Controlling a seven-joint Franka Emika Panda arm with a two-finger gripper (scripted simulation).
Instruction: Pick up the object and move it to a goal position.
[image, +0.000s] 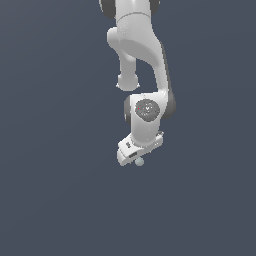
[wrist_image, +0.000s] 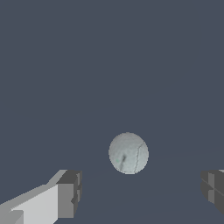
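The object is a small light-grey ball (wrist_image: 128, 153) with faint dark marks, lying on the plain dark grey floor. In the exterior view the ball (image: 140, 162) peeks out just under the white hand of the arm. My gripper (wrist_image: 140, 192) is open, its two dark-tipped fingers (wrist_image: 70, 192) spread wide on either side. The ball sits ahead of the gap between the fingertips, not touching either one. In the exterior view the gripper (image: 134, 159) is mostly hidden behind the wrist and hand, pointing down just above the ball.
The white arm (image: 140, 55) reaches down from the top of the exterior view. A uniform dark grey floor (image: 50, 200) surrounds it, with no other objects in view.
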